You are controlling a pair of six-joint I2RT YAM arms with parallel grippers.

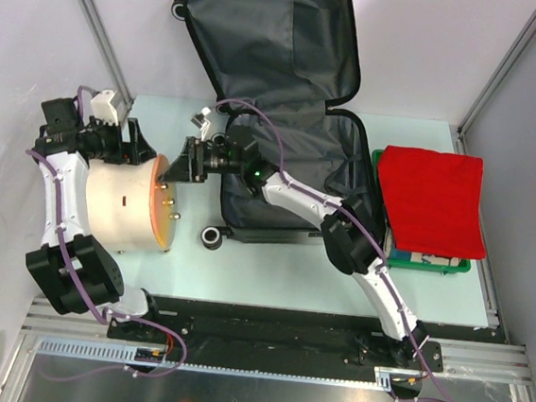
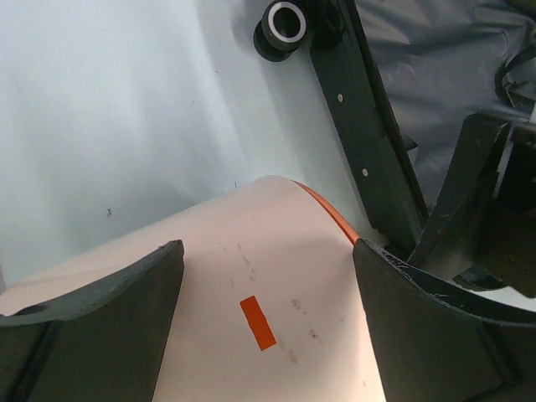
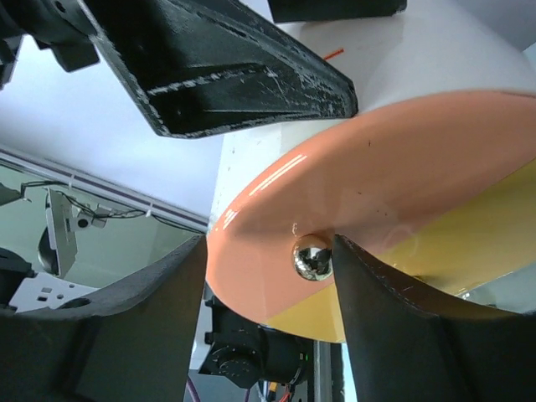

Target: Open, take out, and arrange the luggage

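The luggage (image 1: pixel 289 80) lies open at the back of the table, its lid propped up and its dark grey lining (image 2: pixel 435 59) showing. A beige cylinder (image 1: pixel 116 205) with an orange face (image 3: pixel 394 176) lies on its side to the left of it. My left gripper (image 1: pixel 138 148) hangs open over the cylinder's curved wall (image 2: pixel 251 276), one finger on each side (image 2: pixel 266 251). My right gripper (image 1: pixel 179 159) stands open at the orange face. A shiny metal knob (image 3: pixel 311 258) sits between its fingers (image 3: pixel 268 247) and touches the right one.
A green bin (image 1: pixel 433 264) with a red cloth (image 1: pixel 434 198) over it stands at the right, against the luggage. A black luggage wheel (image 1: pixel 211 237) points at the near side. Metal frame posts rise at the table's back corners.
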